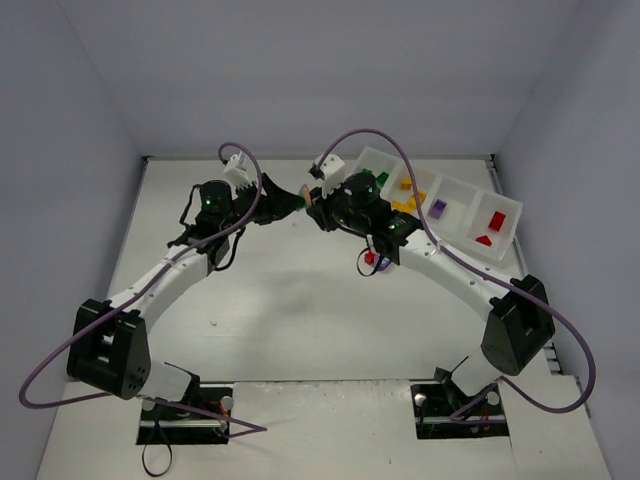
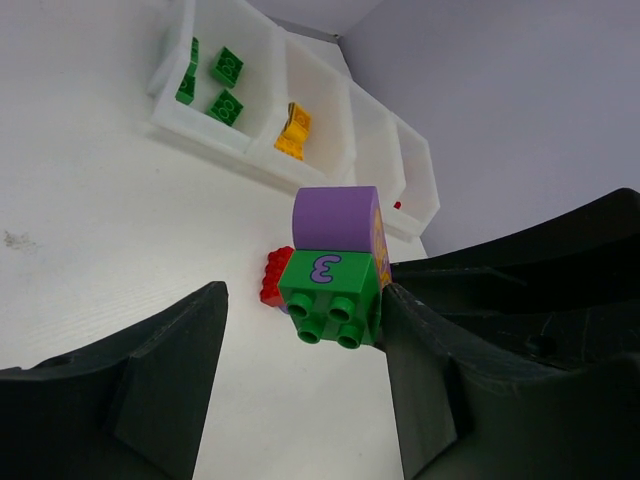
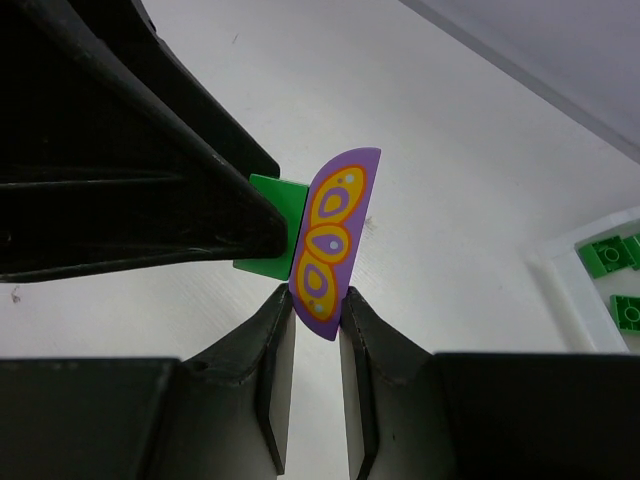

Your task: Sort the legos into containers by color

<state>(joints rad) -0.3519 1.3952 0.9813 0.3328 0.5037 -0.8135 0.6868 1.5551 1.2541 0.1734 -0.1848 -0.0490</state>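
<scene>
Purple piece [image 3: 333, 240], half-round with a butterfly print, is pinched by its lower edge between the fingers of my right tool [image 3: 318, 310], which is closed on it. A green brick [image 2: 330, 290] is joined to it, on its 9 o'clock side in the right wrist view. My left tool [image 2: 305, 320] is open around that brick. In the left wrist view one finger touches the brick at 3 o'clock, while bare table [image 2: 90, 220] shows between the brick and the other finger. The tray [image 1: 455, 180] lies toward 2 o'clock from the pair in the top view.

Hazards, as I judge them:

1. Pulling before my left tool clamps. The green brick would follow the purple piece and the joint would not part.
2. Thin edge grip on the right. A twist could lever the piece out, dropping the pair near the red brick [image 2: 272, 278] lying on the table, to the lower right of it in the top view.
3. Sudden release of the joint. One part may spring clear of the fingers.
4. Delivering the pair unsplit. One colour would land in the wrong compartment.
</scene>
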